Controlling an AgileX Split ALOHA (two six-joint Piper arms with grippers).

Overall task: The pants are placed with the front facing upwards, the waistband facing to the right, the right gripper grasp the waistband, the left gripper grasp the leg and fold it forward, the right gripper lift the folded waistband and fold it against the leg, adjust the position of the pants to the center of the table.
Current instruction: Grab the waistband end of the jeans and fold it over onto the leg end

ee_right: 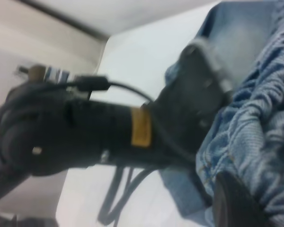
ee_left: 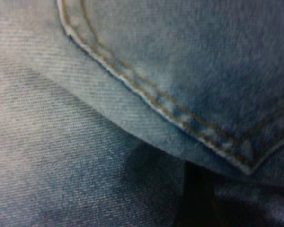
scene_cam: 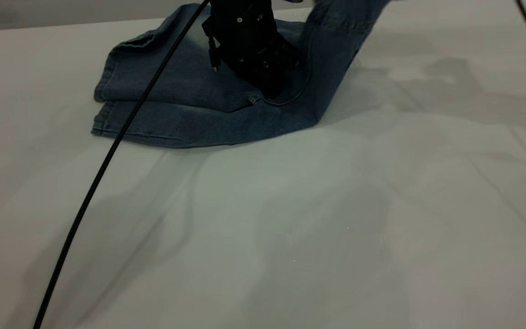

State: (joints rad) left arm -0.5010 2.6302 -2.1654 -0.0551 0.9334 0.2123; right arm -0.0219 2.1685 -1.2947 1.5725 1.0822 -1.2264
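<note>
White table [scene_cam: 290,219], pants [scene_cam: 190,105] at its far side, half folded.
The left gripper [scene_cam: 263,68] presses down on the seat of the pants, probably pinning them, jaws unreadable; the right gripper [ee_right: 236,198] lifts the waistband [ee_right: 265,118] clamped, ready to fold leftward.

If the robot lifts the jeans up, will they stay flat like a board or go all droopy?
Probably droopy: the pants already bend in a soft fold on the table, and their raised end sags. The gathered waistband looks stretchy, so it may bunch.

Exterior view low across table [scene_cam: 290,228], both wrist views close on pants [scene_cam: 208,105]
</note>
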